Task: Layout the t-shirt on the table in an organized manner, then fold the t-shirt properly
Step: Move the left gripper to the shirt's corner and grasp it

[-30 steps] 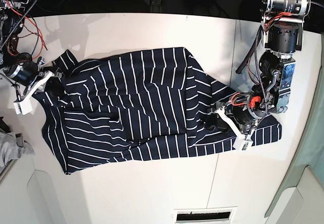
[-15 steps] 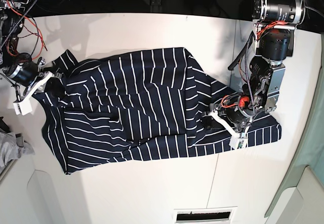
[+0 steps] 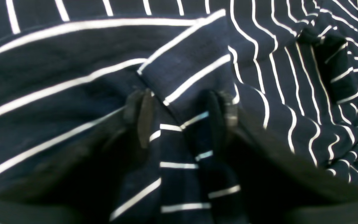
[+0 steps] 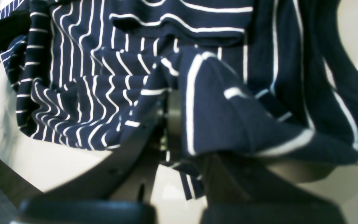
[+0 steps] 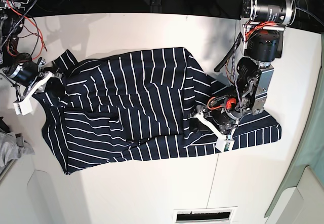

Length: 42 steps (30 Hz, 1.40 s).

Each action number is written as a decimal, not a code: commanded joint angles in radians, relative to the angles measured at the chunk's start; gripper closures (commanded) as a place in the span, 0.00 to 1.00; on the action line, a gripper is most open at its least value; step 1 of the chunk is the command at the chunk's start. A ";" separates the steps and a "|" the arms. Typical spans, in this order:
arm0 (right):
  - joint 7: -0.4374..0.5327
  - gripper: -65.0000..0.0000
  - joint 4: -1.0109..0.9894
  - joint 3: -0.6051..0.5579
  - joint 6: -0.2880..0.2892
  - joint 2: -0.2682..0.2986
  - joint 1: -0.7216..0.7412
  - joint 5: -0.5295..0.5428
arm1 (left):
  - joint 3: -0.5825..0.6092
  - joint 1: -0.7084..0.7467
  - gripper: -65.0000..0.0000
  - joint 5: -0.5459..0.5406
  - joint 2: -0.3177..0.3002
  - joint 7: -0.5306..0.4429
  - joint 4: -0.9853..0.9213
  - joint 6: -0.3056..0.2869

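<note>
Claw on my left arm (image 3: 182, 115) stands spread over the shirt (image 5: 136, 107), its two fingers astride a raised fold with striped cloth between them; whether the pads (image 3: 143, 118) already bite I cannot tell from the wrist view. My right claw (image 5: 31, 89) is pressed together, pinching the shirt's edge at the far end; its wrist view shows cloth draped over the fingers.

The shirt lies across the middle of the worktop (image 5: 152, 183), mostly flat but untidy: one flap is doubled over the body beside my left claw, a loose ridge runs through the middle, and a sleeve pokes out near my right claw. I judge this to be the laying-out stage, with folding not yet begun.

To do this step well, I should close my left claw on the fold's top layer only, low enough to catch a firm bite, not merely a wrinkle. Taking both layers would drag the whole shirt instead of opening the flap. Then I would lift a little and draw the flap outward, away from the body, while my right claw anchors its end so the cloth tightens between us. A slow pull suits it, since soft knit stretches and slips easily.
</note>
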 commanded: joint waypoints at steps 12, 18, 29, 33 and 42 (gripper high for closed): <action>0.013 1.00 0.014 0.005 0.003 0.016 0.014 0.019 | -0.002 -0.027 1.00 0.036 0.032 -0.016 0.015 -0.016; 0.013 1.00 0.014 0.005 0.003 0.016 0.014 0.019 | -0.002 -0.027 1.00 -0.008 0.029 -0.019 0.058 -0.102; 0.013 1.00 0.014 0.005 0.003 0.017 0.014 0.017 | -0.003 0.131 1.00 -0.102 -0.074 0.159 0.483 -0.104; 0.013 1.00 0.014 0.005 0.003 0.017 0.014 0.015 | -0.060 0.288 1.00 -0.126 -0.155 0.172 0.656 -0.103; 0.022 1.00 0.014 0.005 0.003 0.016 0.014 0.015 | -0.456 0.679 1.00 -0.301 -0.188 0.220 0.897 -0.117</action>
